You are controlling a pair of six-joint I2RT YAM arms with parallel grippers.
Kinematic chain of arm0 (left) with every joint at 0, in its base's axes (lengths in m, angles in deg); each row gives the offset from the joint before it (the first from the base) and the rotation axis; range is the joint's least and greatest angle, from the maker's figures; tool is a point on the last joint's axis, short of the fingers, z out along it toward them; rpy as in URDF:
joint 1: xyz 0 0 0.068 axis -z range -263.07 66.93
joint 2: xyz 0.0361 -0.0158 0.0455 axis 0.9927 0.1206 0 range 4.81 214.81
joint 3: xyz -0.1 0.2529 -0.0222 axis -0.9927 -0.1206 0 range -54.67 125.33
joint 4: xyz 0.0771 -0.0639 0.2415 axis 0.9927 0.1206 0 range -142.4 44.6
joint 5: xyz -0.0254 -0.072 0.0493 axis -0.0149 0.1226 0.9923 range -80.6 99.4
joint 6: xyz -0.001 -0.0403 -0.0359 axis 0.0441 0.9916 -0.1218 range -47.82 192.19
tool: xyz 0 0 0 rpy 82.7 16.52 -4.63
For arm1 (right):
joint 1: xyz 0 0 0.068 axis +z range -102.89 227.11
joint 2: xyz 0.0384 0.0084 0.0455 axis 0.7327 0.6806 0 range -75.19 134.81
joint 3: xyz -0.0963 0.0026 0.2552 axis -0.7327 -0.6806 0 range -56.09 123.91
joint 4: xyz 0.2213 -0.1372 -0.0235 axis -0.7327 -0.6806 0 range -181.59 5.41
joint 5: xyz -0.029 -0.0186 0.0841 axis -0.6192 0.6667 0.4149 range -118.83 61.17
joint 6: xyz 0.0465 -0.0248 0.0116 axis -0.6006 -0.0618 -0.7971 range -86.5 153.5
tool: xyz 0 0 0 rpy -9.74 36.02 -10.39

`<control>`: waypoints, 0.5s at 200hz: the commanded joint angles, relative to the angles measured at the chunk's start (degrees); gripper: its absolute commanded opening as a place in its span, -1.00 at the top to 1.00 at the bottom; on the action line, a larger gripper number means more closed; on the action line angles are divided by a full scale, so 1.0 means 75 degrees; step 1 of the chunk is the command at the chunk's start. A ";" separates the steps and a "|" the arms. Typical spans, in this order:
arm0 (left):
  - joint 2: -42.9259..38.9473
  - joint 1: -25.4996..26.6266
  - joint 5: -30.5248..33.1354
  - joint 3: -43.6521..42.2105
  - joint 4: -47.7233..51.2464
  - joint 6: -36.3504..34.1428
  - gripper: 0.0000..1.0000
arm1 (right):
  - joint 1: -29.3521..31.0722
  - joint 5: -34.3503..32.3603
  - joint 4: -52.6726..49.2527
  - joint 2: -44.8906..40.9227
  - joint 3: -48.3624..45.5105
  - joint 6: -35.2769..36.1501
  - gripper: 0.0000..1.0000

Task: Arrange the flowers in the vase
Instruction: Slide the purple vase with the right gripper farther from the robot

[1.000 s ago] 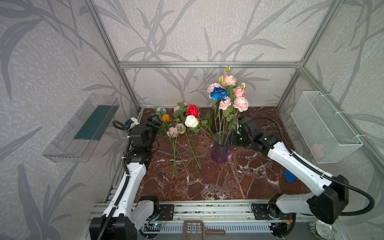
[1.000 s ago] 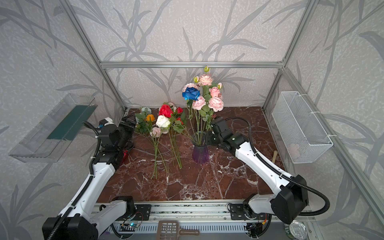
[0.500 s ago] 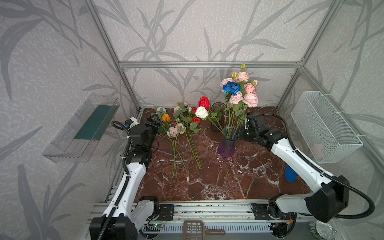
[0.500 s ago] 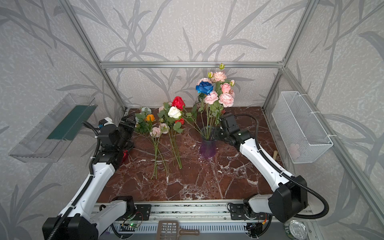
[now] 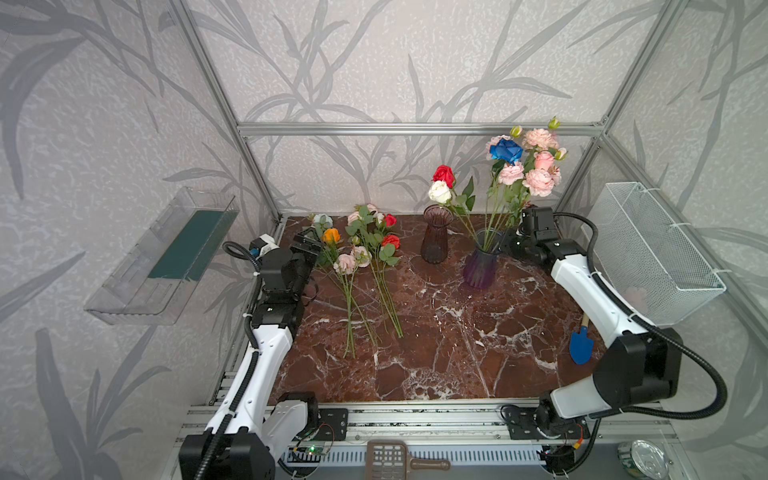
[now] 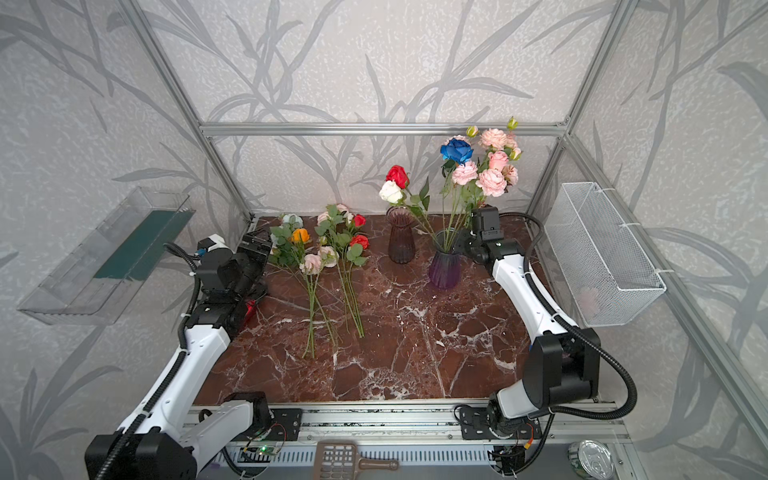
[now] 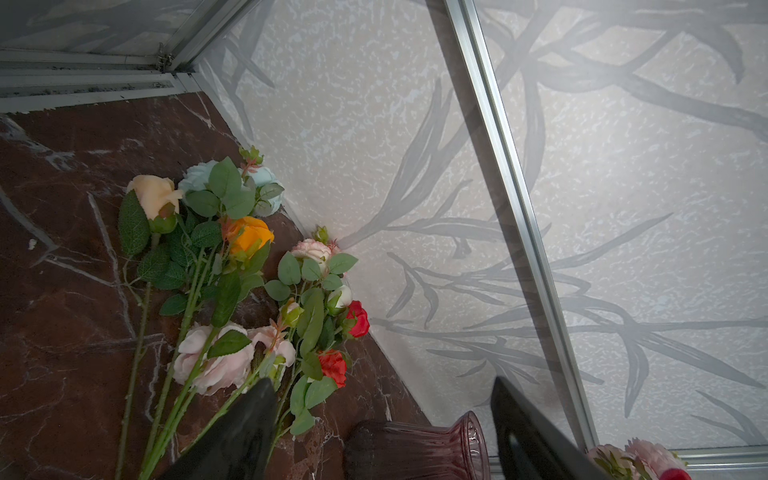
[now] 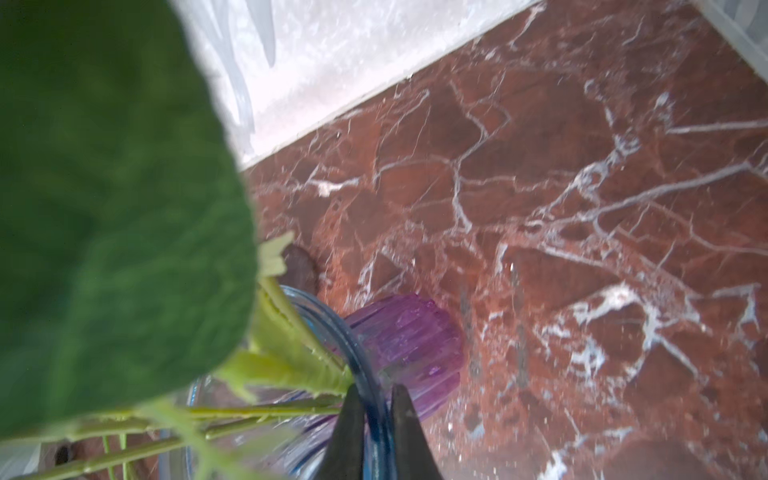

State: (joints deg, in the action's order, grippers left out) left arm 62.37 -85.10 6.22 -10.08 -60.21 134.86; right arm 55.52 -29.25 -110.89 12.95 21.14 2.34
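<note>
Flowers [image 5: 524, 166] in both top views: blue, pink, red and white blooms stand in the purple vase [image 5: 480, 268] at back right of the table [image 5: 457, 353]; red and white lean toward the dark vase [image 5: 434, 243], just left and apart; right gripper [image 5: 505, 246] is at the purple vase's rim, right side; loose flowers [image 5: 365, 259] lie flat at back left, blooms toward the back wall, stems toward the front; left gripper [image 5: 308, 243] hangs just left of them, jaws spread, holding nothing; in a top view a trowel [image 5: 579, 345] lies at the table's right edge; basket [image 5: 656, 257] on the right wall.

Left wrist: fingers [image 7: 249, 428] wide apart, nothing between them; loose flowers on the table beyond, orange, pale blue, cream, pink, red; dark vase's rim shows past the gap.

Right wrist: fingers [image 8: 349, 436] pinch the purple vase's rim, one inside, one outside; green stems run into its mouth; a blurred leaf covers much of the view; cannot tell whether the base touches the table.
</note>
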 commanded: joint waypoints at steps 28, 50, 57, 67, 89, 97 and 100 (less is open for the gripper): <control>0.0037 -0.0087 -0.0054 -0.0068 -0.0217 0.0057 -0.63 | -0.0472 -0.0434 0.0452 0.0963 0.1112 0.0445 1.00; 0.0060 -0.0111 -0.0084 -0.0072 -0.0224 0.0069 -0.63 | -0.0714 -0.0264 0.0226 0.1536 0.1683 0.0448 1.00; 0.0060 -0.0122 -0.0090 -0.0072 -0.0224 0.0069 -0.63 | -0.0815 -0.0129 0.0177 0.1677 0.1821 0.0417 1.00; 0.0069 -0.0138 -0.0111 -0.0067 -0.0232 0.0069 -0.63 | -0.0901 -0.0142 0.0084 0.1840 0.2005 0.0475 1.00; 0.0049 -0.0140 -0.0182 0.0002 -0.0236 -0.0072 -0.62 | -0.1127 0.0003 -0.0077 0.2129 0.2284 0.0529 1.00; 0.0041 -0.0144 -0.0197 0.0028 -0.0224 -0.0126 -0.61 | -0.1206 0.0070 -0.0078 0.2219 0.2351 0.0553 1.00; 0.0028 -0.0134 -0.0197 0.0024 -0.0221 -0.0140 -0.61 | -0.1229 0.0069 -0.0093 0.2254 0.2381 0.0565 1.00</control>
State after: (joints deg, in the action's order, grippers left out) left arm 62.81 -85.79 5.59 -10.08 -60.63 134.75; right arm 47.98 -28.05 -110.28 27.85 36.85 3.79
